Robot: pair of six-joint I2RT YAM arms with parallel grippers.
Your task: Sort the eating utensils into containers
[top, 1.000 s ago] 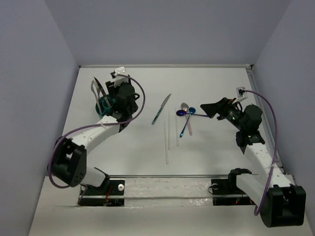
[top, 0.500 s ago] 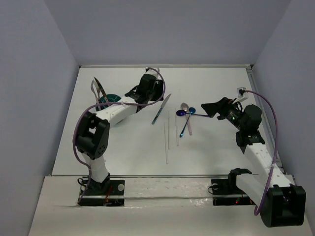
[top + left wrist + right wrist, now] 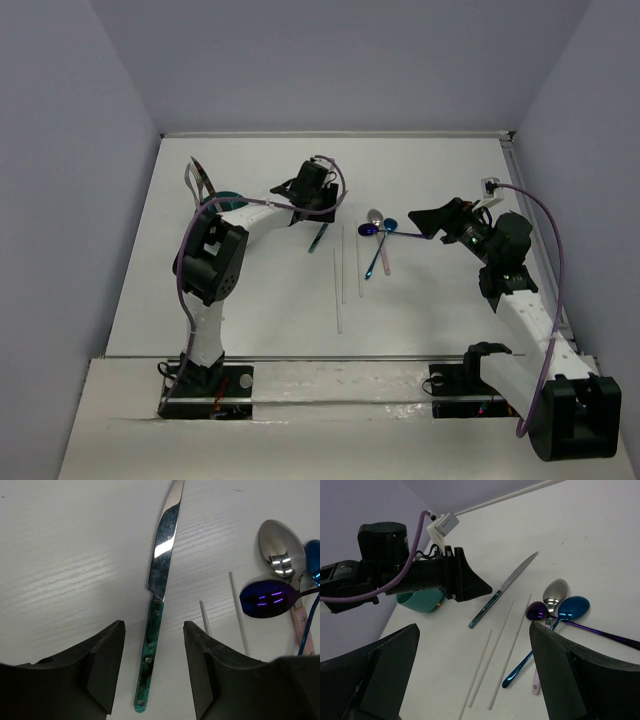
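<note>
At the far left sits the caddy (image 3: 417, 601), near the table's back corner, with a few utensils (image 3: 193, 178) standing up out of it; you cannot tell from here which compartments they occupy. Next over, your left gripper (image 3: 153, 630) hangs above the knife (image 3: 162, 545), which lies flat on the table well apart from the caddy. The fingers (image 3: 107, 665) are about half open and hold nothing, one on each side of the teal handle and roughly in line with it. So the step in hand looks like the knife pickup, lined up but not yet gripped. Your next move is probably to come straight down, close on the handle without skidding it, then lift and carry it left to a compartment and lower it upright. The knife is thin and flat against the table, so expect the fingertips to need to touch down almost at the surface. Just right of the knife lie the chopsticks (image 3: 343, 265), roughly parallel, and beyond them three spoons (image 3: 280, 542) overlap in a small cluster. At the far right, your right gripper (image 3: 428, 222) hovers near the spoons, spread wide and empty, well placed to take one once the knife is sorted.
</note>
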